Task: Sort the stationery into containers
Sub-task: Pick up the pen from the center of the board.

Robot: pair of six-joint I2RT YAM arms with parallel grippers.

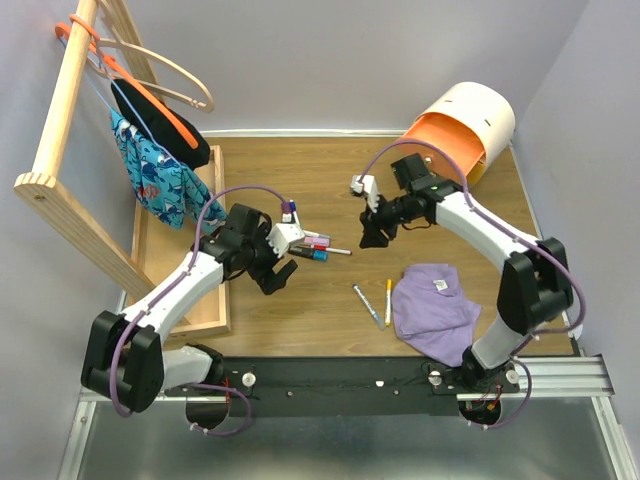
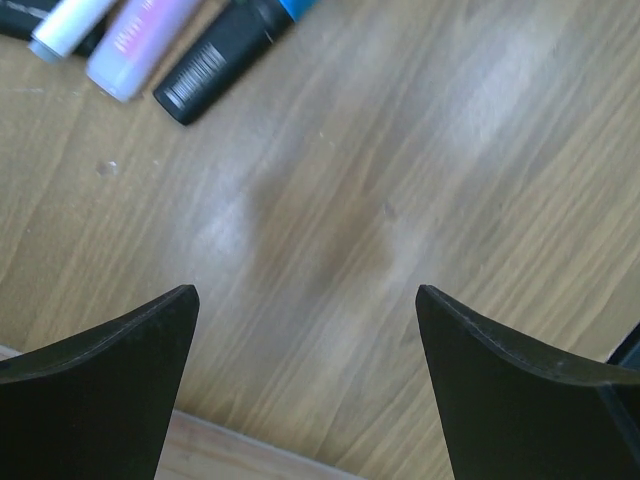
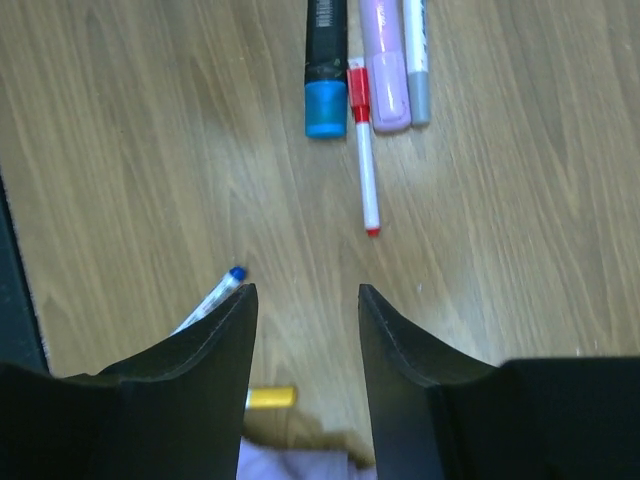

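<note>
L jaws wide open, empty; marker cluster point(image 2: 140, 40) lies just ahead-left of them. R jaws part open, empty; same markers dead ahead, farther off, long axes along its approach. L arm prob nearer.

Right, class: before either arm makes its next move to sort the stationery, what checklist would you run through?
1. Left hand empty, jaws wide: ok.
2. Right hand empty, jaws apart: ok.
3. Marker cluster lying flat on the table, uncovered: ok.
4. Yellow pen clear of the purple cloth: cannot tell, they lie very close.
5. Orange drawer open to receive: ok.
</note>
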